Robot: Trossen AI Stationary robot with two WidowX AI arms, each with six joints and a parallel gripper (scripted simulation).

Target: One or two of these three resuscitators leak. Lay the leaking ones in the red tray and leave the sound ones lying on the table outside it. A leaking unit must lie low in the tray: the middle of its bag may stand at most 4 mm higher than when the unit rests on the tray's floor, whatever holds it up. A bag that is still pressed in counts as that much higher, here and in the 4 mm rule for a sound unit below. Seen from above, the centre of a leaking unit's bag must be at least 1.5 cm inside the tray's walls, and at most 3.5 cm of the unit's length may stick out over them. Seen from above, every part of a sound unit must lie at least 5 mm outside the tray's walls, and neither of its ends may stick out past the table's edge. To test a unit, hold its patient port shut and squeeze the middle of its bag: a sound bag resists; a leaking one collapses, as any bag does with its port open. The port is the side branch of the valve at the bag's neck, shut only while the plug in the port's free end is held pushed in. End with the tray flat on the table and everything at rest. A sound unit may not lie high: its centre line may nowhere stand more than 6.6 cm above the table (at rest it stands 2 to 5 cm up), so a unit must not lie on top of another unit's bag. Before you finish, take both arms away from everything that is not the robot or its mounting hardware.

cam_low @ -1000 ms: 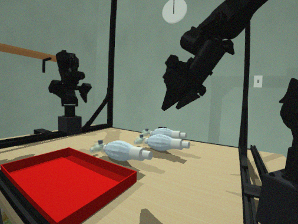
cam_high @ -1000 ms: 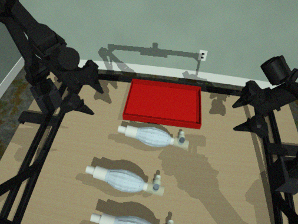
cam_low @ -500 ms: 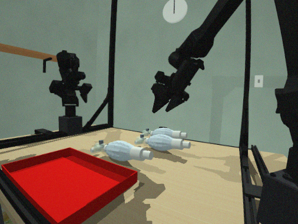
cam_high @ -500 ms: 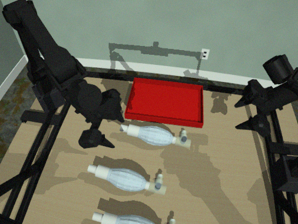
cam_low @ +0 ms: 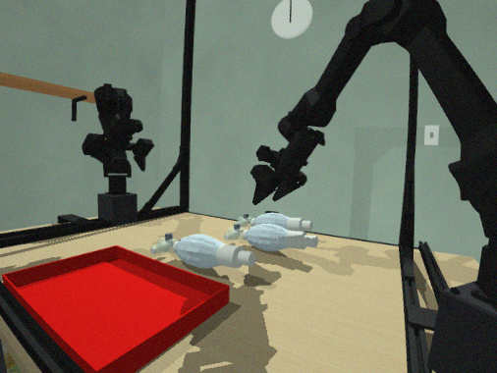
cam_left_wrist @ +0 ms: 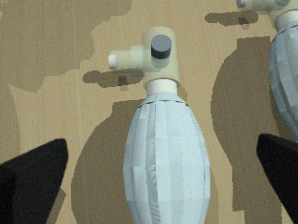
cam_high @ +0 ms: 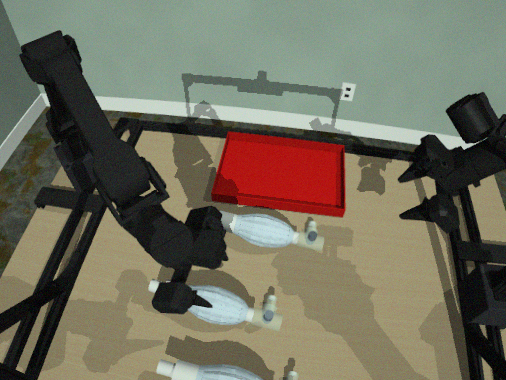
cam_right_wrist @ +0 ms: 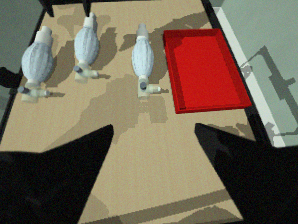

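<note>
Three pale blue resuscitators lie side by side on the table. One (cam_high: 265,231) is next to the red tray (cam_high: 282,172), one (cam_high: 220,304) is in the middle, and one (cam_high: 215,372) is at the near edge of the top view. My left gripper (cam_high: 200,272) is open and empty. It hovers above the middle unit with a finger on each side of the bag, apart from it. The left wrist view shows that bag (cam_left_wrist: 165,160), its cream valve (cam_left_wrist: 160,55) and the side port (cam_left_wrist: 122,59). My right gripper (cam_high: 407,195) is open and empty, raised at the table's right side. The tray is empty.
Black frame rails (cam_high: 55,260) run along the table's edges. The right wrist view shows all three units (cam_right_wrist: 86,47) and the tray (cam_right_wrist: 205,67) from afar. In the exterior view the left gripper (cam_low: 272,188) hangs well above the units (cam_low: 272,237).
</note>
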